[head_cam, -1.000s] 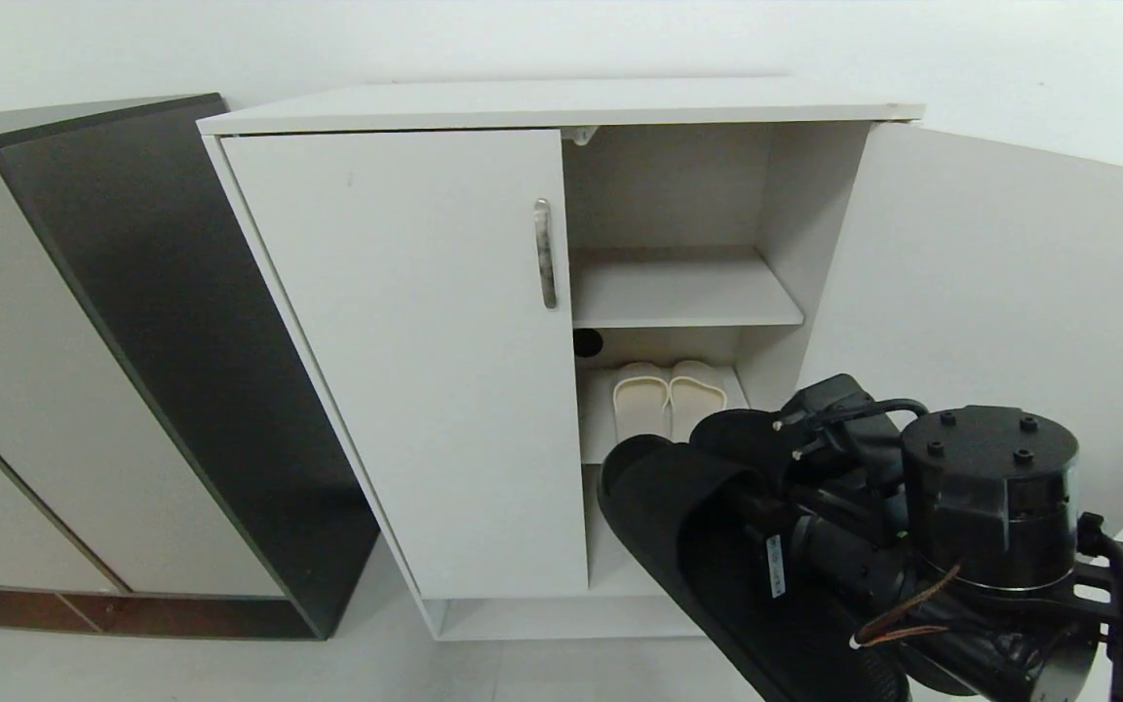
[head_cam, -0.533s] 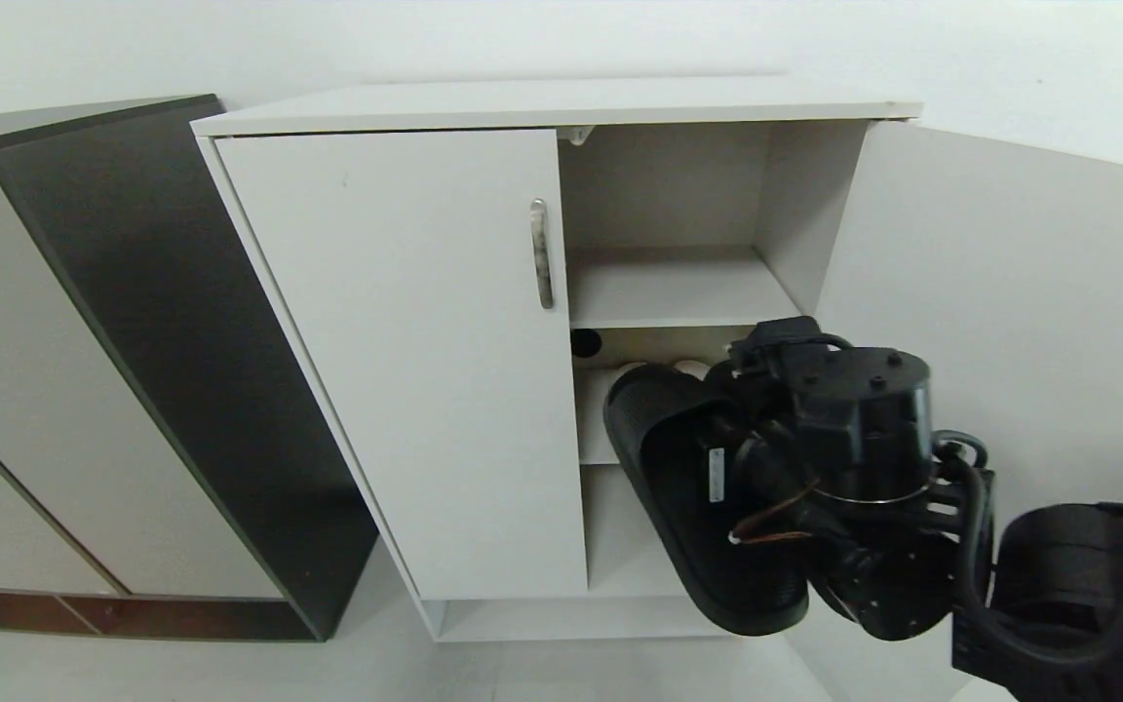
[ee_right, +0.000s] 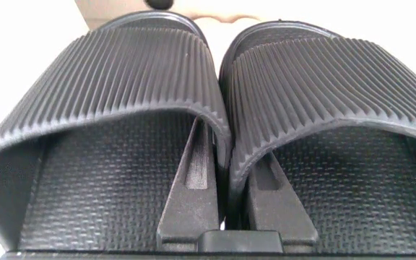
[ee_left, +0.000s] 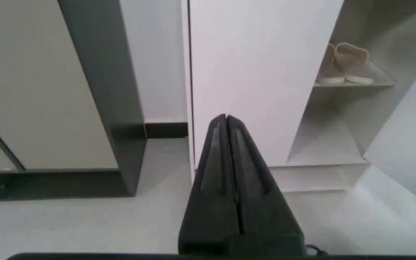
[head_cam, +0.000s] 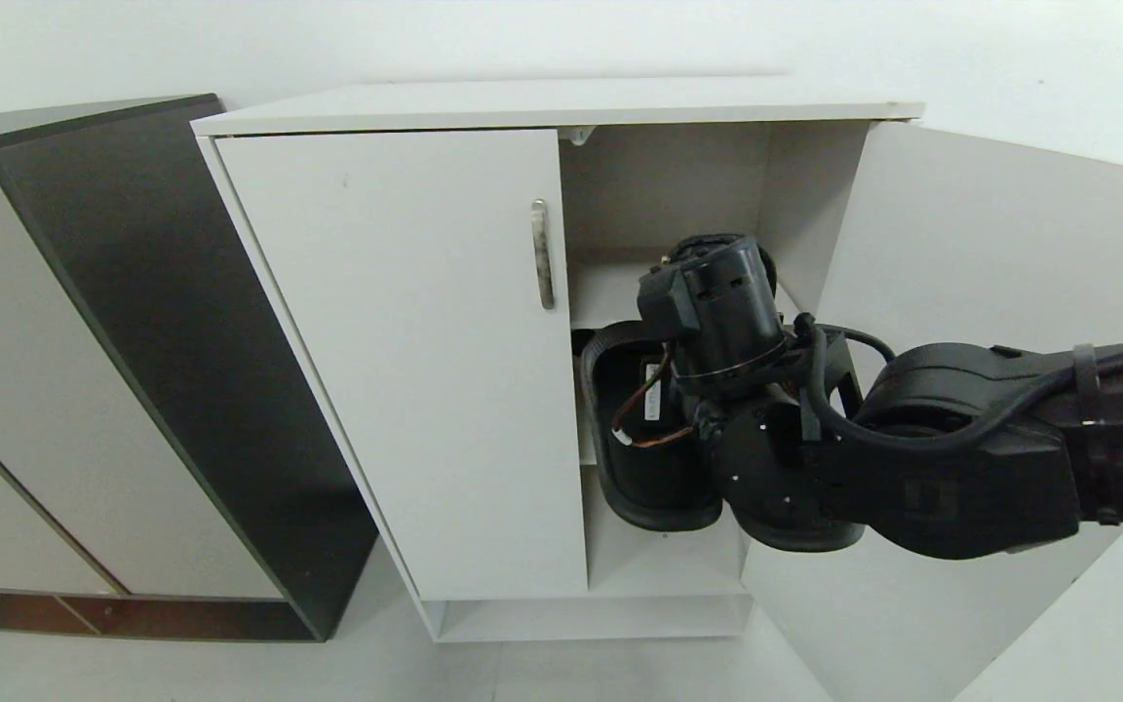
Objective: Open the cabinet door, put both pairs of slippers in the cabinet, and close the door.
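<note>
The white cabinet (head_cam: 542, 102) stands with its right door (head_cam: 990, 273) swung open and its left door (head_cam: 406, 341) closed. The pair of black slippers (head_cam: 635, 468) hangs at the opening, level with the middle shelf, heels down. My right gripper (ee_right: 226, 137) is shut on them, one finger (ee_right: 193, 173) under each strap, pinching the inner sides together. A pair of white slippers (ee_left: 349, 63) lies on the middle shelf. My left gripper (ee_left: 226, 119) is shut and empty, low over the floor in front of the closed door.
The upper shelf (head_cam: 610, 288) and the bottom compartment (head_cam: 659, 570) hold nothing. A second cabinet with a dark side panel (head_cam: 162, 341) stands close on the left. Bare pale floor (head_cam: 230, 673) runs along the front.
My right arm has risen and moved forward into the cabinet opening with the black slippers, which now hide the white slippers in the head view.
</note>
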Tool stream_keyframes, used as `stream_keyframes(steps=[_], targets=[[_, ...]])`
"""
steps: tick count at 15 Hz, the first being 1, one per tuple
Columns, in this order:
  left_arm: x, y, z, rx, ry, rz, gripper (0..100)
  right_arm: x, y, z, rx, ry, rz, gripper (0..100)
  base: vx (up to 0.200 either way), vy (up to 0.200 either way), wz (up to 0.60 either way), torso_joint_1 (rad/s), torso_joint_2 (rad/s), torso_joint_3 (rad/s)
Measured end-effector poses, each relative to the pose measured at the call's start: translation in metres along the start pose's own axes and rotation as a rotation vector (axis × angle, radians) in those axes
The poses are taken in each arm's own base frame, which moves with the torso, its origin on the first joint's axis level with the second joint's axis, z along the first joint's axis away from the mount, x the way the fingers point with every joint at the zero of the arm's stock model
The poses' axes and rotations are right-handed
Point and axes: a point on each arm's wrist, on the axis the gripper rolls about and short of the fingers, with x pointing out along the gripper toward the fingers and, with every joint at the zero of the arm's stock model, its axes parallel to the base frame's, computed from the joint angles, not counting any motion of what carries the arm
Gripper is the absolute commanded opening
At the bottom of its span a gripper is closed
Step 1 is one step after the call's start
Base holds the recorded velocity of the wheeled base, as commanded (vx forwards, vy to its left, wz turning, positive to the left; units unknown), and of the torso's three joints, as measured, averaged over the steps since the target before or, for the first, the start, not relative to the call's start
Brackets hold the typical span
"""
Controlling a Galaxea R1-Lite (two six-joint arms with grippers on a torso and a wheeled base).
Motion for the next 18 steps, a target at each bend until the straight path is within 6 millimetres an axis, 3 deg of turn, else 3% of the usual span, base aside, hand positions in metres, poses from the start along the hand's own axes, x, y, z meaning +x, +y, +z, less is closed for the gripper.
stream_keyframes(steps=[5, 18], targets=[[0.0, 0.0, 0.0, 0.0, 0.0, 0.001, 0, 0.0075, -0.0024, -0.0052, -0.011, -0.006, -0.063, 0, 0.0, 0.0, 0.0, 0.0, 0.0, 0.0], [0.0, 0.0, 0.0, 0.0, 0.0, 0.0, 0, 0.0072, -0.0034, -0.004, -0.012, -0.009, -0.063, 0, 0.2, 0.0, 0.0, 0.003, 0.0, 0.003]])
